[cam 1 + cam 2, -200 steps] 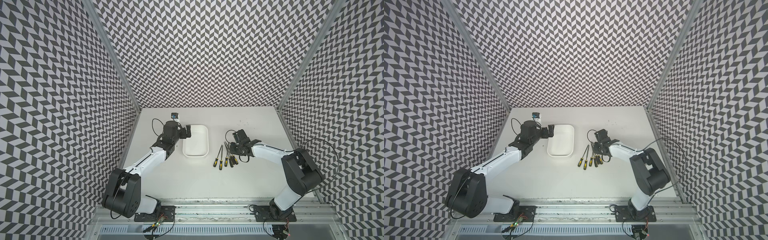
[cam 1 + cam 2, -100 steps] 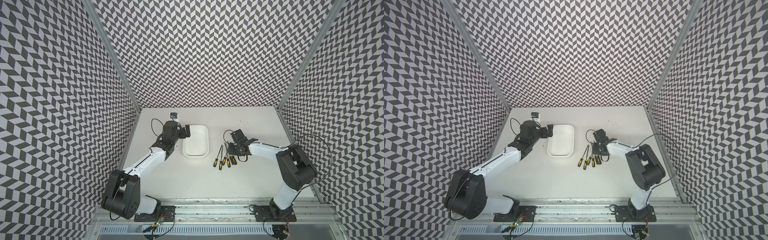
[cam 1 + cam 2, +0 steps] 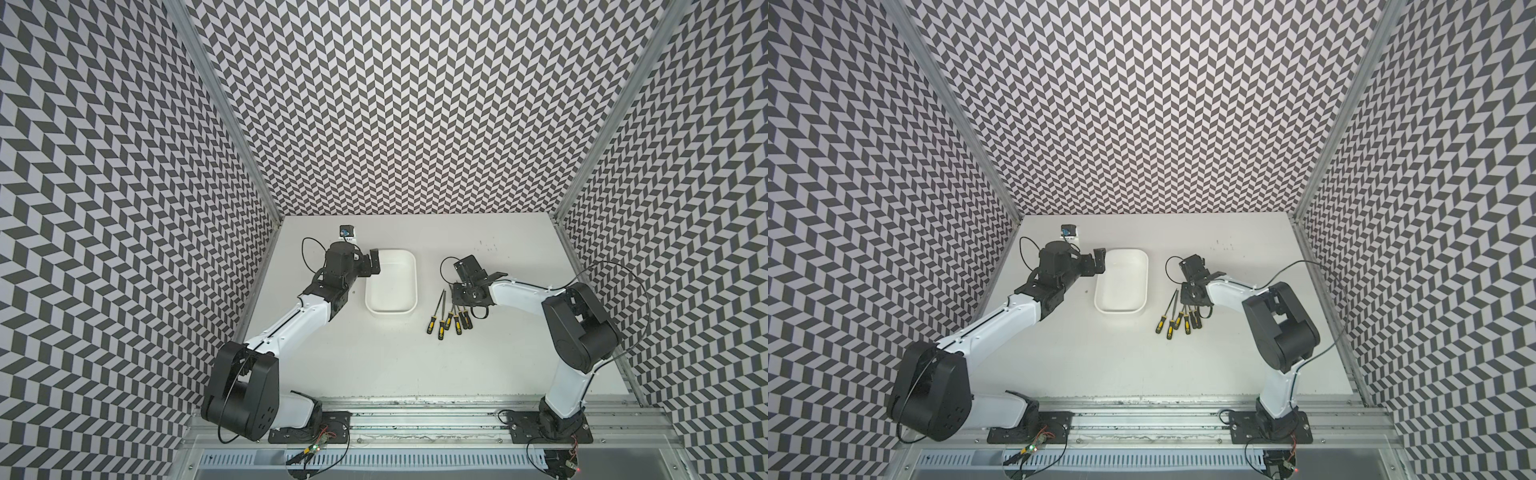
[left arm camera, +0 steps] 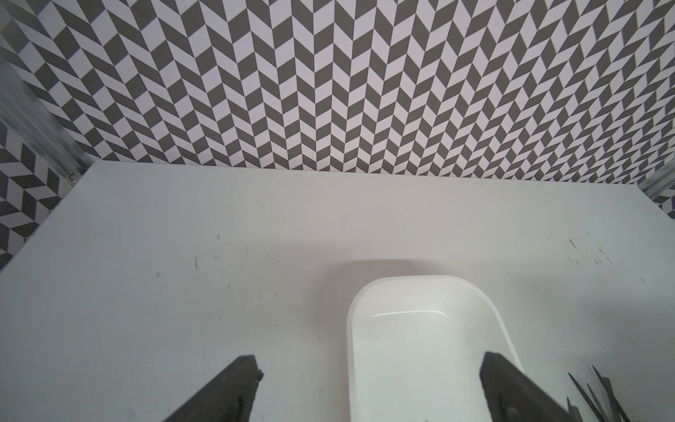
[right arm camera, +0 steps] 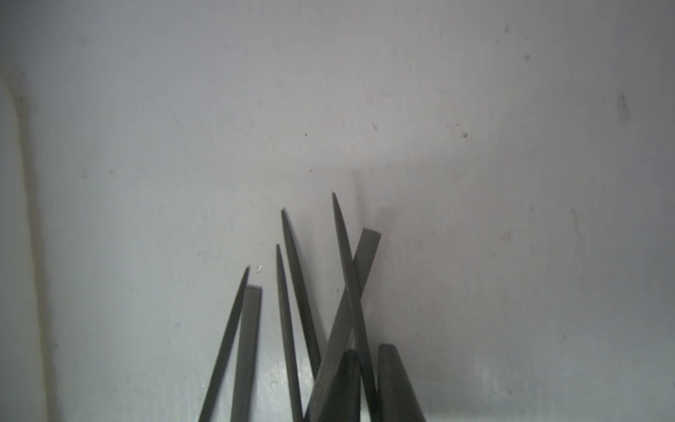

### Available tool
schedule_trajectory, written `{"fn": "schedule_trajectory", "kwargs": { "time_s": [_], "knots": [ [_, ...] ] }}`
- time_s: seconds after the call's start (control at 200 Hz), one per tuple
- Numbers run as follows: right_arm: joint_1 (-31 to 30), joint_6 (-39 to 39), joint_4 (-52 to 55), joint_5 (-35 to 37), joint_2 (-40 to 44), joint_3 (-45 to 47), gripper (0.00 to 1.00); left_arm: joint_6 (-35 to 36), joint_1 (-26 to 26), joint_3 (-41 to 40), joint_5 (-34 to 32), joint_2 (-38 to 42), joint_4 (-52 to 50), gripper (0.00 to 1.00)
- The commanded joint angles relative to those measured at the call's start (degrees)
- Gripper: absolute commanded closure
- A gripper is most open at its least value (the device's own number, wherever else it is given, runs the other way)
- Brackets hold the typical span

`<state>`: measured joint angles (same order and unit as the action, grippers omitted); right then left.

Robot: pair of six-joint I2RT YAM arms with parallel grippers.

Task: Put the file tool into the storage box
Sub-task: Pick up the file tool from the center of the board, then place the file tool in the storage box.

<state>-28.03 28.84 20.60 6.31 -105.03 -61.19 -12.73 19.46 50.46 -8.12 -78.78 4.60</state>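
We log storage box (image 3: 390, 313): white, shallow, round-cornered; left fingers (image 4: 241, 380) splayed at its 10 o'clock; right fingers (image 5: 394, 376) clench dark file tool (image 5: 339, 226).

box (image 3: 390, 311): white, empty, upright, just left of files (image 3: 430, 325) | files: black-yellow handles, fanned flat on table (image 3: 457, 374) | one file (image 5: 345, 255) nipped in my right gripper (image 5: 369, 350)

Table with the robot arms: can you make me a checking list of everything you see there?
Surface: white table, a few dark scuffs.
Job's things: storage box empty; files bunched on the table beside it.
Clutter: nothing seen.
Pincers: left pincer wide open, one finger above the box; right pincer shut on a pointed file.
Cables: black loops at both wrists; wires at the arm bases.
Surroundings: zigzag walls on three sides; metal rail in front.
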Motion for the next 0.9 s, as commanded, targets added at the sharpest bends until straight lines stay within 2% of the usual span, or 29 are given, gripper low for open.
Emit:
{"fn": "schedule_trajectory", "kwargs": {
  "time_s": [0.0,0.06,0.26,0.506,0.641,0.726,0.806,0.896],
  "knots": [
    [-0.39,-0.34,3.37,0.67,-2.91,1.51,0.94,-0.07,-0.44,1.06,-0.4,1.83,-0.56,0.0],
    [-0.36,-0.41,3.53,1.09,-2.14,1.42,1.0,0.03,-0.39,1.12,-0.5,1.89,-0.56,0.0],
    [0.18,-1.93,5.66,1.76,2.32,-2.19,1.0,-1.21,-0.44,1.38,2.09,1.69,-0.38,0.0],
    [1.87,-2.33,4.44,-7.24,9.64,-9.72,1.0,-5.36,-0.01,3.87,9.49,0.68,-1.76,0.0],
    [2.62,-1.54,-4.65,-18.57,12.57,-8.09,1.0,-7.86,0.95,3.8,15.28,-0.5,-1.18,0.0],
    [3.35,1.65,-11.41,-24.13,13.1,-6.02,1.0,-9.05,2.49,4.01,18.22,-1.14,-0.6,0.0],
    [4.51,5.3,-20.88,-32.44,13.27,-3.02,1.0,-9.5,4.43,4.07,21.1,-1.66,1.23,0.0],
    [4.79,5.84,-28.88,-33.73,12.65,-1.63,1.0,-9.5,7.15,4.94,22.74,-3.03,2.63,0.0]
  ]
}}
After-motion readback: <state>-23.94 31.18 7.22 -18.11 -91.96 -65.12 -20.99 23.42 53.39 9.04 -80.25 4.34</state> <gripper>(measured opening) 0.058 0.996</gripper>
